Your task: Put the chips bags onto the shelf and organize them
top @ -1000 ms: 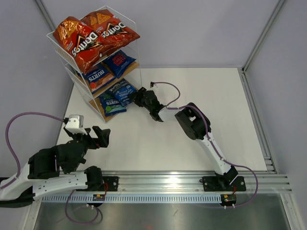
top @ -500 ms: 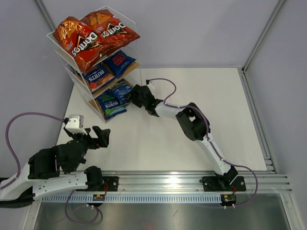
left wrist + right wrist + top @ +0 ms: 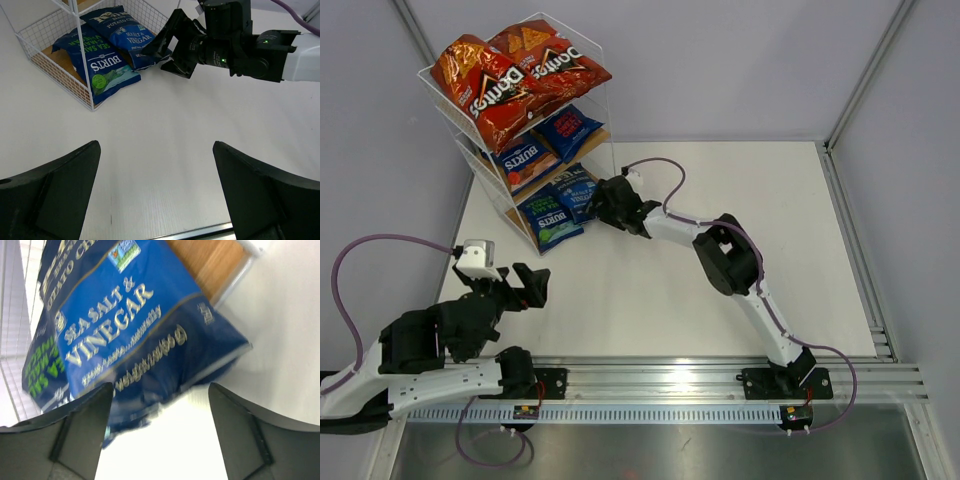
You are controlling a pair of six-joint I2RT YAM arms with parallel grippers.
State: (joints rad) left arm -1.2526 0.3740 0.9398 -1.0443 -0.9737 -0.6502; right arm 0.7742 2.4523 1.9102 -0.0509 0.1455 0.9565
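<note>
The white wire shelf [image 3: 598, 137] stands at the table's far left. Two red Doritos chips bags [image 3: 485, 85] [image 3: 548, 55] lie on its top tier. Two dark blue bags [image 3: 525, 158] [image 3: 568, 125] are on the middle tier. The bottom tier holds a Burts bag [image 3: 550, 215] [image 3: 102, 65] and the Kettle sea salt and vinegar bag [image 3: 577, 190] [image 3: 135, 325] [image 3: 125, 30], which sticks out past the board. My right gripper [image 3: 603, 200] [image 3: 160, 405] [image 3: 165, 47] is open at that bag's outer edge. My left gripper [image 3: 532, 285] [image 3: 155, 145] is open over bare table, holding nothing.
The shelf's wooden bottom board [image 3: 215, 260] shows behind the Kettle bag. White tabletop [image 3: 720, 180] stretches right of the shelf. A metal rail [image 3: 720, 375] runs along the near edge by the arm bases. Grey walls close the back and sides.
My right gripper stayed by the Kettle bag, then opened and let it go. The left arm has not moved.
</note>
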